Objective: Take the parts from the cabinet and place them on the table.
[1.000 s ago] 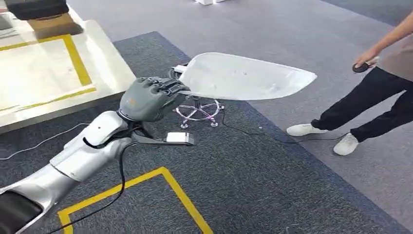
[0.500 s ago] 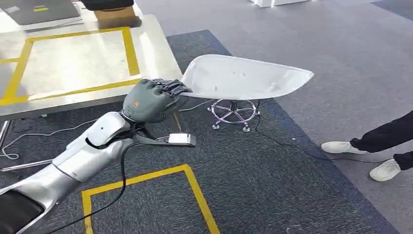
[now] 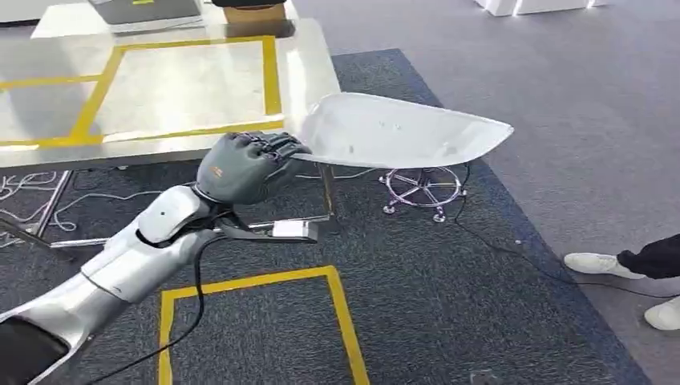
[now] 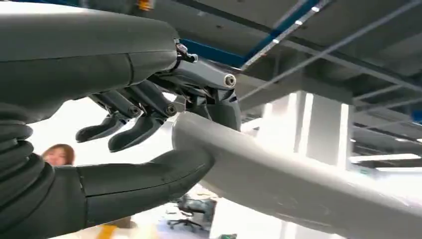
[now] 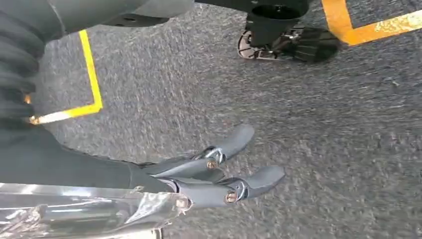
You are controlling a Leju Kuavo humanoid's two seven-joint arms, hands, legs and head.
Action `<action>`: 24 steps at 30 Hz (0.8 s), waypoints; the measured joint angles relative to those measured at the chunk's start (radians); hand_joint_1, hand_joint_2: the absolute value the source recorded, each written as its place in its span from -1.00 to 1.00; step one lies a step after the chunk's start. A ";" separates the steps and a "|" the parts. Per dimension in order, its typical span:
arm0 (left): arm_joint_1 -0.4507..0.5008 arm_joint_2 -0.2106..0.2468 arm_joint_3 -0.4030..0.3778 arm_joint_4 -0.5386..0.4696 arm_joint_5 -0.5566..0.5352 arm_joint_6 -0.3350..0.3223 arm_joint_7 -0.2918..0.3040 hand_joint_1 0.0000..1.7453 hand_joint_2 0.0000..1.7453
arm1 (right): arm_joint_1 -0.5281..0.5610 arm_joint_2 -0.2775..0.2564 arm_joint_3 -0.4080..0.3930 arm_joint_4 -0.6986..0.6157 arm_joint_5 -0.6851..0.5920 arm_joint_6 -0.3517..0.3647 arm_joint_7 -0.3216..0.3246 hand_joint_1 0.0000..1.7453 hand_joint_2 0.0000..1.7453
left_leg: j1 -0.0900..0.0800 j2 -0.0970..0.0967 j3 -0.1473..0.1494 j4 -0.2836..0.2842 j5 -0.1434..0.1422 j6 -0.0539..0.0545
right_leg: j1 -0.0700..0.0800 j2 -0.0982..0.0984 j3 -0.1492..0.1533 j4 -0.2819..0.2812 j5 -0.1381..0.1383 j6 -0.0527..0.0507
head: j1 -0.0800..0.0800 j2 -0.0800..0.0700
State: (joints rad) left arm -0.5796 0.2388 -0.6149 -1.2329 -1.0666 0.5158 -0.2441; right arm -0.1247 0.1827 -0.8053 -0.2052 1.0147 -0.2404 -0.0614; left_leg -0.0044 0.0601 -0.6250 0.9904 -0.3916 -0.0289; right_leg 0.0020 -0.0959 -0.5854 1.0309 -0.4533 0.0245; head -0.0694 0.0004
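Observation:
My left hand (image 3: 244, 164) grips one end of a long, flat white part (image 3: 401, 131) and holds it out level in the air, in front of the steel table (image 3: 309, 76) and above the dark carpet. In the left wrist view the thumb and fingers of the left hand (image 4: 164, 134) clamp the white part (image 4: 298, 184) from both sides. My right hand (image 5: 219, 169) hangs over the carpet with its fingers apart and nothing in it.
The steel table carries yellow tape lines, with a cardboard box (image 3: 252, 11) at its far edge. A chrome chair base (image 3: 423, 188) stands on the carpet under the part. Cables (image 3: 24, 188) lie under the table. A person's shoes (image 3: 633, 281) are at the right edge.
The camera has turned: the table, chair base and floor tape have slid to the right in the picture, and the person has moved mostly out of frame. My left hand still holds the part.

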 joint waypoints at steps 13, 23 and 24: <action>-0.002 -0.008 -0.002 0.000 0.000 -0.004 0.000 1.00 1.00 | 0.001 0.000 0.000 0.000 0.006 0.000 0.000 -1.00 1.00 | 0.018 -0.161 -0.002 -0.001 0.007 0.013 | -0.027 0.186 -0.027 0.022 0.013 0.031 | 0.013 0.000; -0.003 -0.007 -0.003 0.001 0.008 -0.006 0.000 1.00 1.00 | 0.003 0.001 0.001 0.000 0.007 -0.001 0.003 -1.00 1.00 | 0.015 -0.075 -0.166 0.289 -0.119 -0.031 | -0.019 0.089 -0.013 0.000 0.013 -0.019 | -0.001 0.000; -0.001 -0.007 -0.003 0.001 0.010 -0.006 0.000 1.00 1.00 | 0.004 0.001 0.001 0.000 0.008 -0.001 0.004 -1.00 1.00 | 0.015 -0.074 -0.170 0.296 -0.112 -0.031 | -0.018 0.076 -0.012 0.000 0.013 -0.019 | -0.001 0.000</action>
State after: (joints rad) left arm -0.5803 0.2316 -0.6184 -1.2322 -1.0571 0.5093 -0.2441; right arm -0.1210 0.1835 -0.8045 -0.2052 1.0224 -0.2415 -0.0576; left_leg 0.0108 -0.0139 -0.7949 1.2868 -0.5035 -0.0599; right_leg -0.0158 -0.0201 -0.5977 1.0311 -0.4407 0.0057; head -0.0702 0.0004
